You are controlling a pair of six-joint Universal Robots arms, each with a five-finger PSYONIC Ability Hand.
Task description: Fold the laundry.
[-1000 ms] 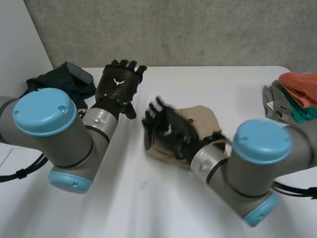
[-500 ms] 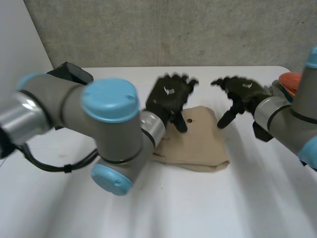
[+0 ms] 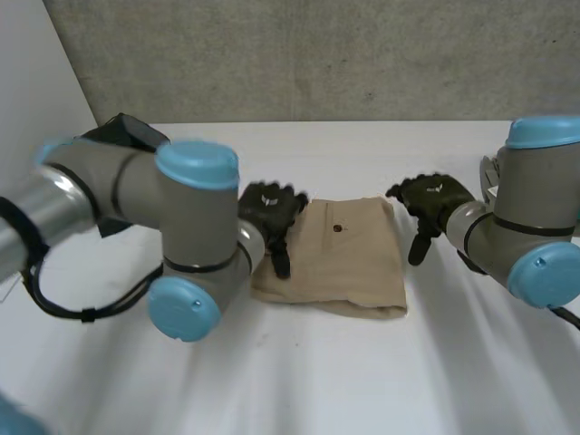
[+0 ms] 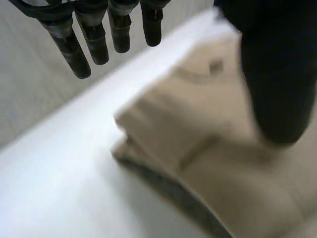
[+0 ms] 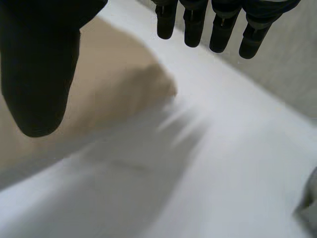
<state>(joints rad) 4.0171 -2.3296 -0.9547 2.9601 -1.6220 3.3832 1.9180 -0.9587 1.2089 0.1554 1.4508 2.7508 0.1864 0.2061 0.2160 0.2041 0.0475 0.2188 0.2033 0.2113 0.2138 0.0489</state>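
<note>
One folded tan garment [image 3: 349, 258] on the table [image 3: 362, 381], one dark pile [image 3: 122, 136] well left of it, my left hand [image 3: 269, 207] at its left edge, right hand [image 3: 430, 198] beside its right, both slack-fingered, empty, drawn farther apart than before.

The left arm [image 3: 136, 195] hides most of a dark garment [image 3: 136, 134] from us. The left hand [image 3: 269, 207] covers one edge of the beige cloth [image 3: 349, 263], and we cannot tell what its small dark spot [image 3: 338, 227] is.
</note>
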